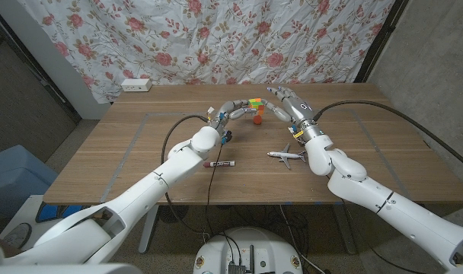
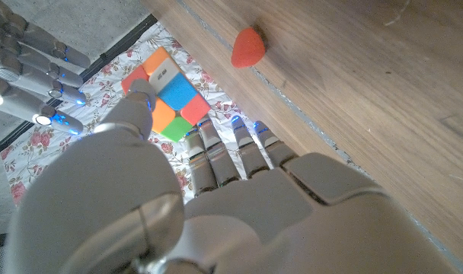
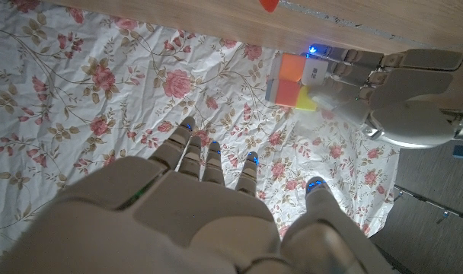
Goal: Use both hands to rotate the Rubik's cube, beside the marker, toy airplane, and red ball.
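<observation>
My left hand (image 1: 230,114) holds the Rubik's cube (image 1: 254,104) lifted above the far middle of the table. In the left wrist view the thumb and fingers (image 2: 144,99) pinch the cube (image 2: 167,93). My right hand (image 1: 286,106) hovers just right of the cube with its fingers spread, holding nothing. The right wrist view shows that hand (image 3: 209,205) a short gap away from the cube (image 3: 295,81), which my left hand (image 3: 399,99) holds. The red ball (image 1: 257,119) lies on the table under the cube. Nearer me lie the marker (image 1: 220,163) and the toy airplane (image 1: 286,156).
A white power strip (image 1: 136,85) sits at the table's (image 1: 125,167) far left corner. A floral curtain (image 1: 216,38) hangs behind the table. A blue bin (image 1: 11,179) stands on the floor to the left.
</observation>
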You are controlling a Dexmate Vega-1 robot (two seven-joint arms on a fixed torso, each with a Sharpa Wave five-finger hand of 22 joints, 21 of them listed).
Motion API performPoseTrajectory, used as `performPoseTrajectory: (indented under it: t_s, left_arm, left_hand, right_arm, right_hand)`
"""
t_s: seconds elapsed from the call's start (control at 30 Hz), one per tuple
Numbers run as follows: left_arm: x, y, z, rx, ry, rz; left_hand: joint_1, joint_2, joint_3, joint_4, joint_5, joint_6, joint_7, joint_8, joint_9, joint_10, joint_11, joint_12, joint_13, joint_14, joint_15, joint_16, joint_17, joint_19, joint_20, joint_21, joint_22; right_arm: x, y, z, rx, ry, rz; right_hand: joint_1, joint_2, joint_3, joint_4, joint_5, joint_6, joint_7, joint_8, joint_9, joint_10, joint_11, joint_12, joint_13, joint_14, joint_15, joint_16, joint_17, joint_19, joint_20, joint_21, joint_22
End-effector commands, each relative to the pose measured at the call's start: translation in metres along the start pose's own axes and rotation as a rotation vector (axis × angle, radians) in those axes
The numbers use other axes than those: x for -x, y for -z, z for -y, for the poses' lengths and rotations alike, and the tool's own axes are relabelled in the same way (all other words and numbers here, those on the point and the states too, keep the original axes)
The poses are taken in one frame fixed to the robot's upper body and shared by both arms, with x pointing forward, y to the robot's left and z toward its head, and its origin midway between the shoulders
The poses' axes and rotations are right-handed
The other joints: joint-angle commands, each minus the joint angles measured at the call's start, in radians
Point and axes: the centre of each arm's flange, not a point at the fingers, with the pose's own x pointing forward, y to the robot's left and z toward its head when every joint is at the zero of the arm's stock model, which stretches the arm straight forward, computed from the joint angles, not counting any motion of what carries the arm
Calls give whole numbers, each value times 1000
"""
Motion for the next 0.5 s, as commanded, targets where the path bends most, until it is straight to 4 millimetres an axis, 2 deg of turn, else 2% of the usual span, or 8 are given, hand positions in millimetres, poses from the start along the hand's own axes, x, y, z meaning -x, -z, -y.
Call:
performPoseTrajectory:
  t_s: [0.03,0.5]
  left_arm:
    - [-2,-1,8,21,4,1]
    - [0,0,8,23,3,-5]
  left_hand:
    - [-7,4,-3,-3,1,20,25,-2,2,2,3,3,5,-5,-45,0,3,3,9,6,3]
    - [-11,7,-6,-2,0,20,26,-4,3,3,3,4,5,-5,-45,0,3,3,8,6,3]
  right_arm:
    - [0,-8,-4,14,-24,5]
    - [0,-12,-8,29,-49,8]
  right_hand:
    - [-7,9,2,8,8,13,0,8,2,-11,-1,2,1,4,6,1,6,-5,4,3,2]
    - [-12,11,2,12,9,36,0,14,3,-23,-2,2,1,-7,11,-1,7,-15,6,2,2]
